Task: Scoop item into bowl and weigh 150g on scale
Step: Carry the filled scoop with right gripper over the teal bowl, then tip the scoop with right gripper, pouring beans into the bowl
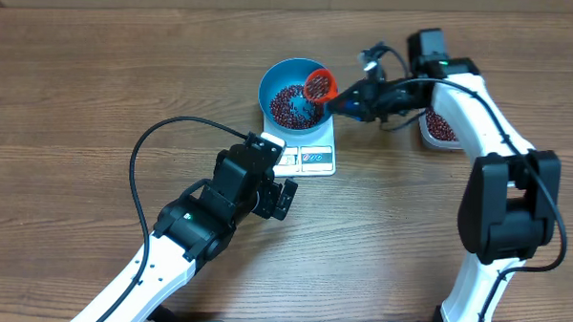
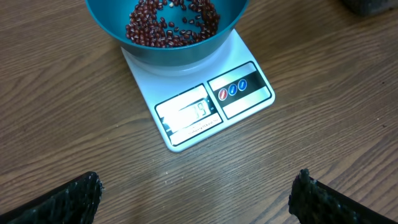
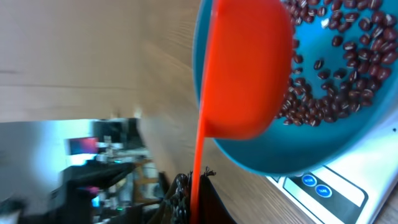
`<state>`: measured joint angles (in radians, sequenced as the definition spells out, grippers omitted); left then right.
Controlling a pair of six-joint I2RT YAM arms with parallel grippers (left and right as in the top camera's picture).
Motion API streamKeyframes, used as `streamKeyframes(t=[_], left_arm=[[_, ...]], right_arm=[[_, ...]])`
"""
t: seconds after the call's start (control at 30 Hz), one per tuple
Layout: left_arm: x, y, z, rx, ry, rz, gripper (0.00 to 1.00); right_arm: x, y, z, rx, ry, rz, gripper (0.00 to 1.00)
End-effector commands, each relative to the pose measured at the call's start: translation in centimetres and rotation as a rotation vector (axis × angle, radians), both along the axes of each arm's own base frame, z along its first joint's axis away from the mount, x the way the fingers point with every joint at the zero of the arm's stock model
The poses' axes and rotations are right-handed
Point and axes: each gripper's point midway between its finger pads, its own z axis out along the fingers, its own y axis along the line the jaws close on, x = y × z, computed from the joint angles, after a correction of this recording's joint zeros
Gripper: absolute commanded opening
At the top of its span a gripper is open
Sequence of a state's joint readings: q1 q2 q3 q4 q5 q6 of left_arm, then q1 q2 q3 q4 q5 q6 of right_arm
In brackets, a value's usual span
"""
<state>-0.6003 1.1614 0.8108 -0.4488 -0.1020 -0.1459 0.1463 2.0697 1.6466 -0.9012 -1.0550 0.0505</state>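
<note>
A blue bowl (image 1: 282,71) stands on the white scale (image 1: 310,158), with dark red beans (image 1: 290,106) lying in it. My right gripper (image 1: 351,101) is shut on the thin handle of a red scoop (image 1: 319,85), which hangs tilted over the bowl's right side. The right wrist view shows the scoop (image 3: 245,68) from behind, above the bowl (image 3: 292,152) and its beans (image 3: 336,74). My left gripper (image 1: 280,197) is open and empty, just in front of the scale's left corner. In the left wrist view the bowl (image 2: 168,50), the beans (image 2: 171,25) and the lit scale (image 2: 242,102) lie ahead of it.
A clear container (image 1: 439,128) holding more beans sits right of the scale, partly hidden under my right arm. My left arm's black cable (image 1: 138,161) loops over the wooden table (image 1: 79,77) at the left.
</note>
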Motion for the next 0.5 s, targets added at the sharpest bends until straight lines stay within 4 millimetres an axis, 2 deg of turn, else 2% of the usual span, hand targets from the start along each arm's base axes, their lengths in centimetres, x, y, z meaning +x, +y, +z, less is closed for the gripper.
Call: streamKeyframes(t=[0.0,0.2,0.47], left_arm=[[0.3,0.3,0.1,0.013,-0.010,0.006,0.99],[0.3,0.3,0.1,0.014,-0.011,0.006,0.99],[0.3,0.3,0.1,0.013,-0.010,0.007,1.00]], right_arm=[[2.1,0.2,0.2,-0.235,-0.076,-0.065,0.04],[3.5,0.1,1.6,-0.580,-0.230,-0.113,0.04],[3.3,0.6,2.1,-0.947,-0.438,-0.094,0.04]])
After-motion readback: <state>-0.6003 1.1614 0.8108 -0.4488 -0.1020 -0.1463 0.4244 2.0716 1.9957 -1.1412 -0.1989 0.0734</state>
